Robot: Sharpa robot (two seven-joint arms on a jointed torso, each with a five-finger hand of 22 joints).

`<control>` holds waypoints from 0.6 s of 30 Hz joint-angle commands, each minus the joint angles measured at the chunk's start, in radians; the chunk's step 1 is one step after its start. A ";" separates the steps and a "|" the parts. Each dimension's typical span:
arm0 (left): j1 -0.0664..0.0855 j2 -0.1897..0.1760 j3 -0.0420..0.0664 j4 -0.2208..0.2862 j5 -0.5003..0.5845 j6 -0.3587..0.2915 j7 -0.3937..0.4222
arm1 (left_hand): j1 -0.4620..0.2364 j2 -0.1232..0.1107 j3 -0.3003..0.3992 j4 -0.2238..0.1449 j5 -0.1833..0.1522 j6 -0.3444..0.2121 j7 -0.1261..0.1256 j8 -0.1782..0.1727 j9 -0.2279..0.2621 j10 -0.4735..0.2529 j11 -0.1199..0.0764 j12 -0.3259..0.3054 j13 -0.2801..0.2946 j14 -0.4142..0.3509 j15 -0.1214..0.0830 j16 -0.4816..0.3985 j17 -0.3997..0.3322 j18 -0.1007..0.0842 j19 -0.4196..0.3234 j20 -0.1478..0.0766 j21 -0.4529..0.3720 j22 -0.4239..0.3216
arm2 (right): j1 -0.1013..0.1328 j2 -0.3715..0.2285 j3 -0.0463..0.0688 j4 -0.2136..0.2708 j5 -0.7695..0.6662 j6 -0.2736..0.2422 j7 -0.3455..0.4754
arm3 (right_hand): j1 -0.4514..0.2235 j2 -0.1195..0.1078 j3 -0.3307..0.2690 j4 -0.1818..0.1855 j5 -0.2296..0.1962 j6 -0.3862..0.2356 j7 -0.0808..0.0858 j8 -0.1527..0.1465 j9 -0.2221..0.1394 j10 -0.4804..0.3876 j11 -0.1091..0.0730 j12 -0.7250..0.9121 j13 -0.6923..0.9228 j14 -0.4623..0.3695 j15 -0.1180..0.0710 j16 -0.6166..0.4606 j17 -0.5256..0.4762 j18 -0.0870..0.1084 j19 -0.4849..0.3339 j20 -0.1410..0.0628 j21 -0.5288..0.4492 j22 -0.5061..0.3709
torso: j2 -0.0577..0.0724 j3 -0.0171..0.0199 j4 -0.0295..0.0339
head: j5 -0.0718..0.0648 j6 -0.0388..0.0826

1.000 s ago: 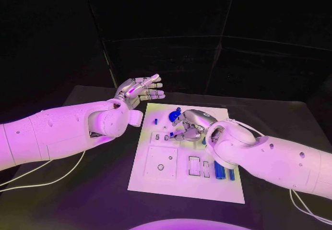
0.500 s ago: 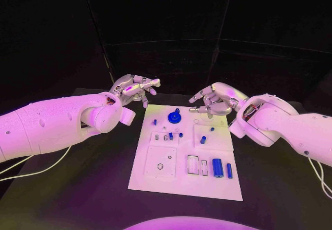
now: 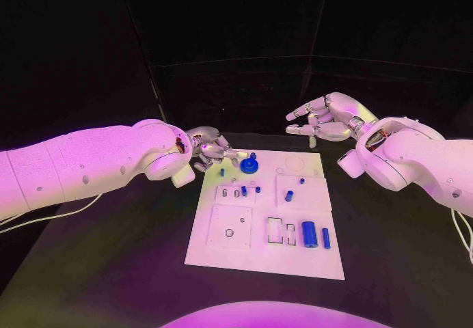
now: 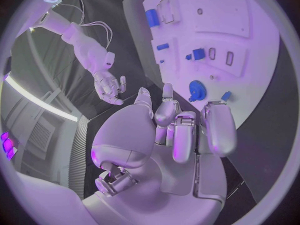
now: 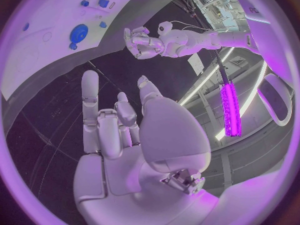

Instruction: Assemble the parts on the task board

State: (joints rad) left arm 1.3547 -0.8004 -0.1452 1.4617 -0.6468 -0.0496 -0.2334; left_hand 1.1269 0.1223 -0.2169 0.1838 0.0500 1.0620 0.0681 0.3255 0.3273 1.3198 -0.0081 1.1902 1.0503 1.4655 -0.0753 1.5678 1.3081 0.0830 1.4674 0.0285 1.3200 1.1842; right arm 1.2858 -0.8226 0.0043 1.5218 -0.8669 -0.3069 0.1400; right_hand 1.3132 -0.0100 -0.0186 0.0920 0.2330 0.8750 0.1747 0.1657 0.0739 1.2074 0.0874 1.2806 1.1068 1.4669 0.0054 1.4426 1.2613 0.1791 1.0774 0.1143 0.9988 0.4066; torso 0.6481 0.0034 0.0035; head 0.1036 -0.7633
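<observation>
Head view: task board (image 3: 229, 256) carries blue parts (image 3: 309, 234) (some in recesses).

A: Where did the head camera look?
B: Down at the task board (image 3: 266, 212).
A: And the wrists?
B: Each sat close behind its own hand; both caught that board.

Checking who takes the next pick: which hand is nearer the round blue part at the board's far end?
Left. The left hand hovers just beside the round blue part; the right hand is raised beyond the task board's far edge.
</observation>
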 commanded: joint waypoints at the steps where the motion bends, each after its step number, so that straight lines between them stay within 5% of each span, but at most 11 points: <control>1: 0.003 0.024 -0.009 -0.015 -0.123 0.150 -0.240 | 0.006 0.011 -0.006 0.004 -0.001 -0.024 0.007 0.005 0.013 -0.057 0.007 -0.063 -0.074 0.105 0.006 0.003 0.263 -0.004 -0.008 0.004 -0.019 -0.027 | 0.003 0.002 0.001 -0.002 0.026 -0.006 0.040 | 0.007 0.008 -0.007 0.000 0.006 -0.007 -0.003 0.007 -0.001 -0.004 -0.002 -0.001 0.001 0.035 0.001 -0.004 -0.001 0.006 -0.004 -0.003 -0.006 -0.001 | -0.004 0.0058 0.0003 | -0.001 -0.004; 4: 0.005 0.051 -0.016 -0.029 -0.132 0.177 -0.284 | 0.015 0.023 -0.007 0.005 0.000 -0.044 0.012 0.011 0.028 -0.104 0.012 -0.117 -0.137 0.105 0.009 0.003 0.263 0.002 -0.015 0.007 -0.042 -0.060 | 0.003 0.005 0.001 -0.007 0.024 -0.007 0.040 | 0.007 0.008 -0.007 0.000 0.006 -0.007 -0.003 0.007 -0.001 -0.004 -0.002 -0.001 0.001 0.035 0.001 -0.004 -0.001 0.006 -0.004 -0.003 -0.006 -0.001 | -0.003 0.0045 0.0014 | -0.004 -0.006; 14: 0.007 0.120 -0.022 -0.075 -0.181 0.241 -0.350 | 0.012 0.044 -0.012 0.018 0.001 -0.067 0.015 0.025 0.052 -0.125 0.015 -0.140 -0.161 0.103 0.011 -0.002 0.255 0.010 -0.019 0.009 -0.074 -0.101 | 0.004 0.010 0.001 -0.019 0.017 -0.015 0.047 | 0.019 0.014 -0.012 -0.002 0.030 -0.008 -0.004 0.013 -0.001 -0.002 -0.004 0.000 -0.001 0.037 -0.001 -0.005 0.000 0.006 -0.001 -0.005 -0.010 -0.004 | -0.001 0.0012 0.0020 | -0.007 -0.011; 18: 0.007 0.141 -0.022 -0.093 -0.195 0.244 -0.356 | 0.010 0.045 -0.014 0.020 0.000 -0.069 0.015 0.027 0.055 -0.119 0.015 -0.132 -0.151 0.105 0.011 0.003 0.263 0.008 -0.015 0.010 -0.066 -0.089 | 0.004 0.013 0.001 -0.023 0.017 -0.020 0.048 | 0.022 0.015 -0.014 -0.002 0.037 -0.009 -0.004 0.014 -0.001 -0.002 -0.004 0.000 -0.002 0.037 -0.001 -0.006 -0.001 0.006 0.000 -0.005 -0.010 -0.005 | -0.001 0.0027 0.0027 | -0.005 -0.014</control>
State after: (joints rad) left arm 1.3592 -0.6628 -0.1673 1.3727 -0.7980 0.1528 -0.5521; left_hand 1.1378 0.1568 -0.2303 0.1973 0.0501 0.9966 0.0838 0.3490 0.3818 1.2021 0.0071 1.0562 0.8971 1.4667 -0.0687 1.5678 1.3079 0.0834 1.4528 0.0361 1.2514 1.0944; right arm 1.2870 -0.8109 0.0045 1.4993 -0.8542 -0.3117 0.1715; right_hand 1.3258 0.0026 -0.0267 0.0892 0.2677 0.8717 0.1715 0.1744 0.0739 1.2075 0.0875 1.2807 1.1061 1.4669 0.0054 1.4426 1.2613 0.1790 1.0775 0.1143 0.9943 0.4026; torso 0.6468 0.0056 0.0055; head 0.0964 -0.7755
